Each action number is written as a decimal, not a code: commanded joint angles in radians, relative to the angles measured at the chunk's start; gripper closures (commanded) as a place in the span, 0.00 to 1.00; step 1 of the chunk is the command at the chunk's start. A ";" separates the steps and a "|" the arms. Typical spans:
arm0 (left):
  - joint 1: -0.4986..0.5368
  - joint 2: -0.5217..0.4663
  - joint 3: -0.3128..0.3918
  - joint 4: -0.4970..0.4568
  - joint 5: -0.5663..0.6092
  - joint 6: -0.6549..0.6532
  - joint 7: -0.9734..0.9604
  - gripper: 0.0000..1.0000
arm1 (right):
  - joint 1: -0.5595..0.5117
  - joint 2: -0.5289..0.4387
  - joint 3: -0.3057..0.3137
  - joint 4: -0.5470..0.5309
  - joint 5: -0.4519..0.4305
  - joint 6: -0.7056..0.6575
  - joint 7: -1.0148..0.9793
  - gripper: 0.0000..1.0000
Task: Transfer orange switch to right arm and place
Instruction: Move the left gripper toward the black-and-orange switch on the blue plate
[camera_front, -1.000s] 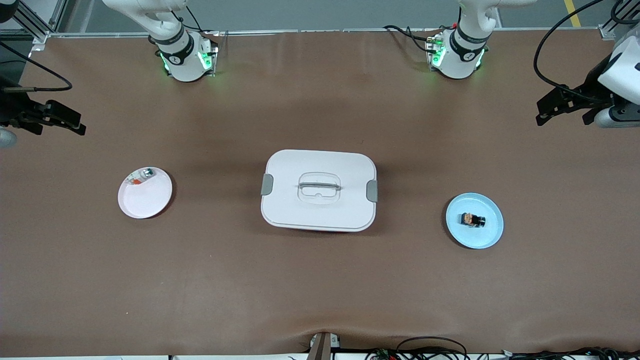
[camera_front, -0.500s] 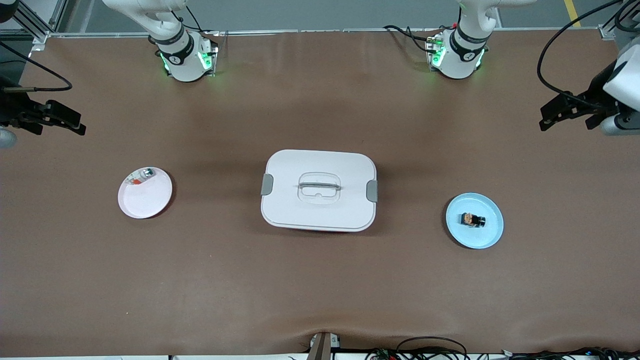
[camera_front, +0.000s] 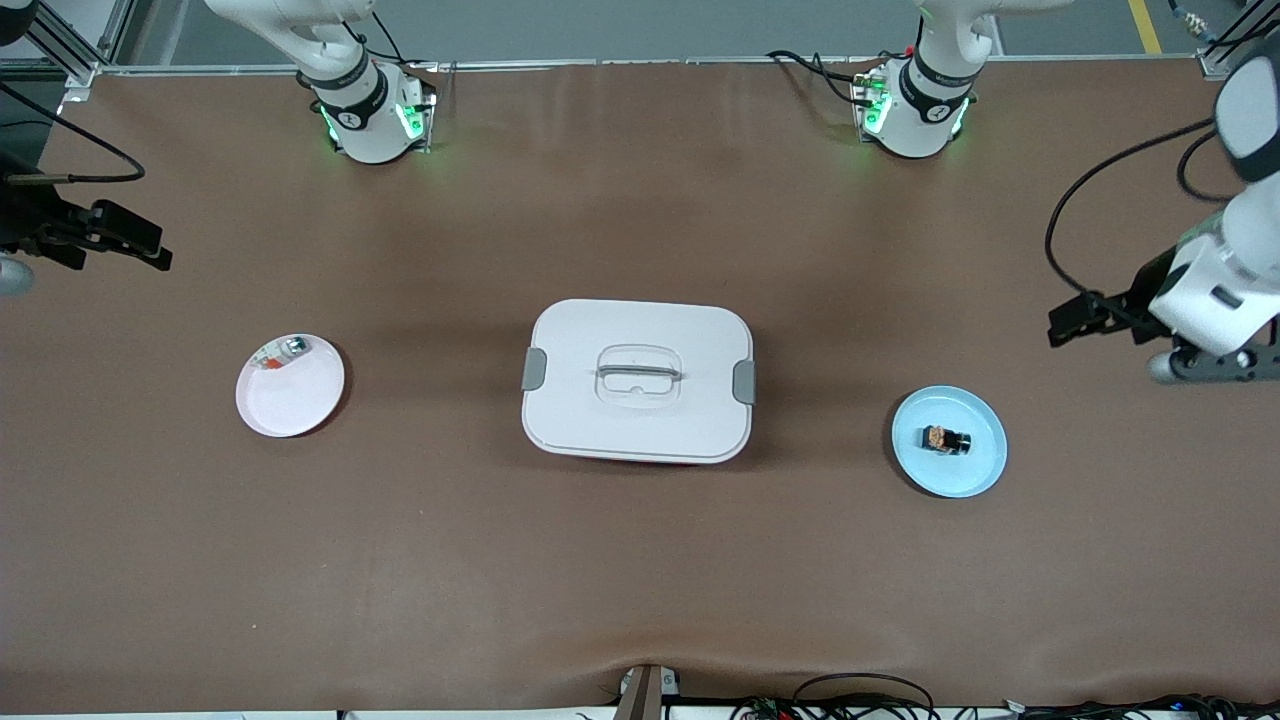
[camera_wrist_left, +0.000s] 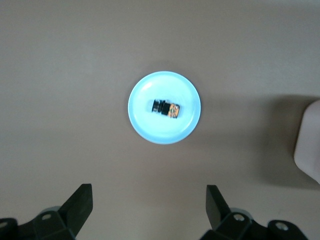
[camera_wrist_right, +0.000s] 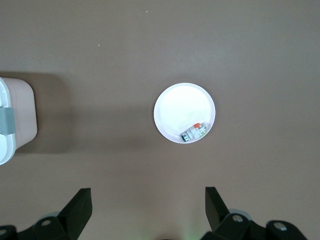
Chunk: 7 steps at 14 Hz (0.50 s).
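The orange switch (camera_front: 946, 439), a tiny black part with an orange section, lies on a light blue plate (camera_front: 975, 470) toward the left arm's end of the table. In the left wrist view the switch (camera_wrist_left: 167, 108) lies in the middle of that plate (camera_wrist_left: 150, 129). My left gripper (camera_front: 1070, 322) is open and empty, up in the air over bare table beside the blue plate; its view shows it (camera_wrist_left: 149, 192) spread wide. My right gripper (camera_front: 150, 250) is open and empty and waits at the right arm's end of the table; its view shows it (camera_wrist_right: 148, 195) over bare table.
A white lidded box (camera_front: 637, 380) with grey latches stands mid-table, between the plates. A pale pink plate (camera_front: 290, 400) toward the right arm's end holds a small silver-white-and-red piece (camera_front: 283, 350), also in the right wrist view (camera_wrist_right: 195, 132). Cables lie along the front edge.
My left gripper has moved toward the front camera and closer to the blue plate. The right arm, switch and plates have not moved.
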 joint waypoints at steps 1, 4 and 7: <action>0.003 -0.007 -0.007 -0.100 0.036 0.115 0.034 0.00 | 0.000 -0.016 0.006 -0.009 -0.005 -0.003 0.001 0.00; 0.005 0.051 -0.007 -0.144 0.045 0.235 0.048 0.00 | 0.000 -0.014 0.006 0.001 -0.007 -0.003 -0.002 0.00; 0.003 0.132 -0.007 -0.144 0.045 0.298 0.047 0.00 | 0.003 -0.013 0.006 0.005 -0.008 -0.003 -0.002 0.00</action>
